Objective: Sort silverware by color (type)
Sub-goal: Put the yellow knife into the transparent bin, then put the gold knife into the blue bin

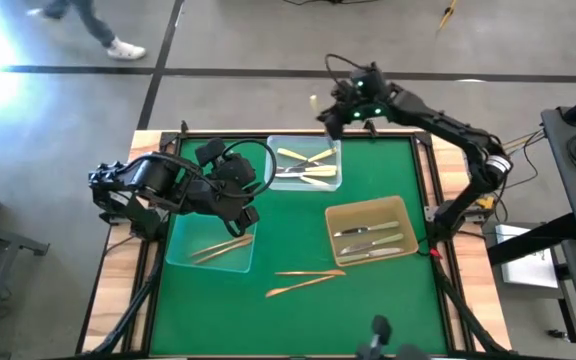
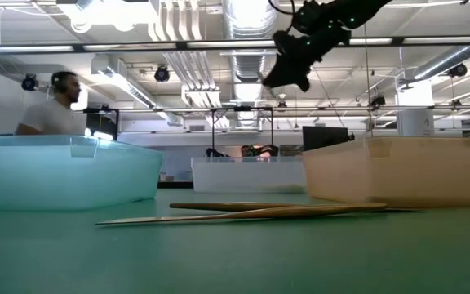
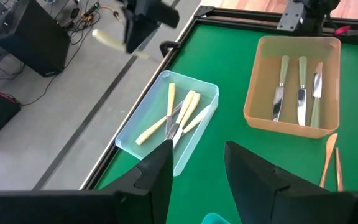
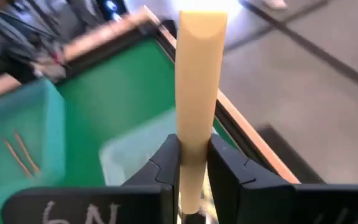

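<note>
Right gripper (image 4: 193, 163), raised over the worktop's far edge, pinches a cream-white utensil (image 4: 199, 81) low on its flat handle; likely light, stiff, smooth plastic, so it may pivot; left gripper (image 3: 194, 171) waits, parted.

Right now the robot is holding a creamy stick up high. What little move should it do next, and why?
Probably lower it. The right gripper is shut on the cream utensil, raised near the far table edge beside the far tray, which already holds cream pieces. Bringing it over and down into that tray looks like the matching spot. The left gripper waits open over the left tray.
</note>
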Controlling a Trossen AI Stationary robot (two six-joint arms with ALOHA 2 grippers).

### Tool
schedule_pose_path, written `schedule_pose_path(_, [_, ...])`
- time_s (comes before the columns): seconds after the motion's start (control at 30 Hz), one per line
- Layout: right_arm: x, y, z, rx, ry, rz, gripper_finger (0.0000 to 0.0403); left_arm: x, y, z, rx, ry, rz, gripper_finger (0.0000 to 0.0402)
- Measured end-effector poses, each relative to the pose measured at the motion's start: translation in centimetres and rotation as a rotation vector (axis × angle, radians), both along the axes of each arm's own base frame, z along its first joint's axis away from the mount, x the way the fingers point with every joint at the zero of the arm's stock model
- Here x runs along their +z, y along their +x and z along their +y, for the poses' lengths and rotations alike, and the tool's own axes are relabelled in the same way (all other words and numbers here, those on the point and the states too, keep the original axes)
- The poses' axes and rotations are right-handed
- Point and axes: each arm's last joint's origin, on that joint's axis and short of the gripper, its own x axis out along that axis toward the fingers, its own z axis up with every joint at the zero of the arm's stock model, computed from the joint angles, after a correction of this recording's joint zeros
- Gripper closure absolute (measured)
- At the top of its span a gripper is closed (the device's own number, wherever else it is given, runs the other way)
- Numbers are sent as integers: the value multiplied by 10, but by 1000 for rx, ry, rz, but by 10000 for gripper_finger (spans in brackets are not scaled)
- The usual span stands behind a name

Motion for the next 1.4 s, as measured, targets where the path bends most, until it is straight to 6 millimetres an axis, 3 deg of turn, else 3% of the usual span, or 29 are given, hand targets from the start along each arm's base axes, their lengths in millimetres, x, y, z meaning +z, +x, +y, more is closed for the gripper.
schedule_pose_path(0.1, [-14,23,7,49,14,3,360,0,0,0,-5,1,4,274])
schedule_pose_path(0.2, [-41,44,12,106,47,76,360,0,0,0,-9,3,6,274])
schedule_pose_path(0.3, [-66,56,12,111,56,162,360,1,-1,0,-15,-3,5,274])
schedule_pose_path(0.4, [-80,58,10,92,71,223,360,2,-3,0,-29,-20,6,274])
schedule_pose_path(0.53, [-76,53,13,94,90,248,351,3,-5,0,-47,-47,7,274])
schedule_pose_path(0.83, [-52,38,31,106,156,242,232,4,-8,-2,-93,-108,17,274])
schedule_pose_path(1.0, [-32,26,72,259,318,268,215,4,-11,-6,-204,-180,57,274])
schedule_pose_path(1.27, [-14,23,172,335,263,487,231,3,-15,-18,-361,-252,110,274])
schedule_pose_path(1.4, [-5,13,212,306,234,545,239,-8,-13,-29,-419,-225,178,274])
